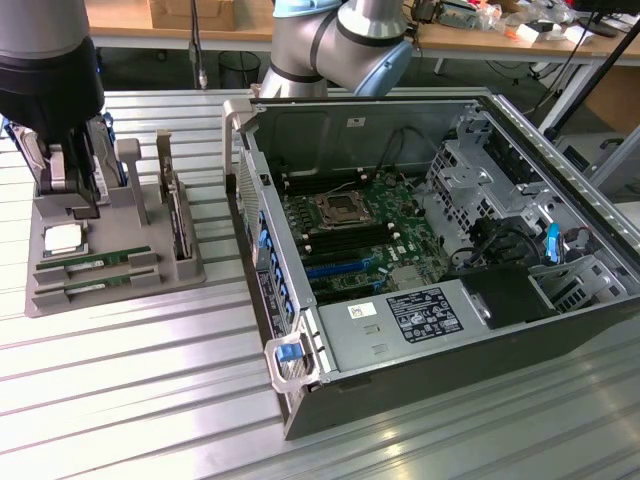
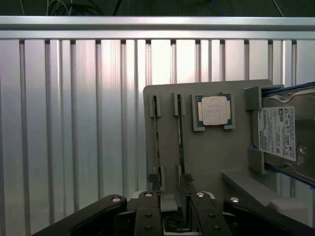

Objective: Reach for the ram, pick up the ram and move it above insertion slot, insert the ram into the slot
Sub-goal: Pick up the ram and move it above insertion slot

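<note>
**Gripper.** In the upper left of the exterior view the gripper (image 1: 70, 195) hangs over the grey fixture (image 1: 150, 285) on the slatted table (image 1: 150, 400). The wrist view supplies the finger detail. The two black fingers (image 2: 147, 216) are partly open and clamp nothing. Something green shows between them, but what it is cannot be made out.

**Ram.** The ram (image 1: 100, 258) stands on edge in the fixture at the exterior view's left. A second green stick (image 1: 95, 283) lies parallel just in front of it. The wrist view shows both sticks edge-on, running away from the fingers. Which stick the gripper is lined up with cannot be told.

**Fixture contents.** The processor chip (image 1: 62, 238) sits just behind the sticks. The hard drive (image 2: 283, 132) stands beyond it, and the wrist view shows its white label.

**Slot.** The exterior view takes in the open computer case (image 1: 400, 360), centre to right of the frame and well apart from the fixture. On its motherboard, the black slot (image 1: 308, 186) lies beside the square processor socket (image 1: 335, 210), with the blue sockets (image 1: 335, 268) nearer the camera. No stick stands in the slot.
</note>
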Robot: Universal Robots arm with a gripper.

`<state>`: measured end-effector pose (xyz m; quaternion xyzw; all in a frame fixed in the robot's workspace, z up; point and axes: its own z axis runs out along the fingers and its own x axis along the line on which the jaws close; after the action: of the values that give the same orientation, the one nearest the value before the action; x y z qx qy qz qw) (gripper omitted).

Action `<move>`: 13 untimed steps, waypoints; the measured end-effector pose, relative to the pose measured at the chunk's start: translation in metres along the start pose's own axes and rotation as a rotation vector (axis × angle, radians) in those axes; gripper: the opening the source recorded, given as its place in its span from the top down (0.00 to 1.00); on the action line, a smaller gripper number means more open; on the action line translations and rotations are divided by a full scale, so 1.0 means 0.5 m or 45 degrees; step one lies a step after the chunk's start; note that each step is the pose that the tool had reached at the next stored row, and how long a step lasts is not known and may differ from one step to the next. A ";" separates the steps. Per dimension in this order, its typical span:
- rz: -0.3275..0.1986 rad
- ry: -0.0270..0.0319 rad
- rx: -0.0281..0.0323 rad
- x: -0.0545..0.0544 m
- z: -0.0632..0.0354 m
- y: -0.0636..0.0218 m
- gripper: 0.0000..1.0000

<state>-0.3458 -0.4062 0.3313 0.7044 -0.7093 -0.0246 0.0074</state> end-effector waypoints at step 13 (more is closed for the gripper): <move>-0.008 0.0040 -0.0026 0.004 0.035 -0.016 0.70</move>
<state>-0.3385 -0.4077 0.3134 0.7068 -0.7069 -0.0243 0.0092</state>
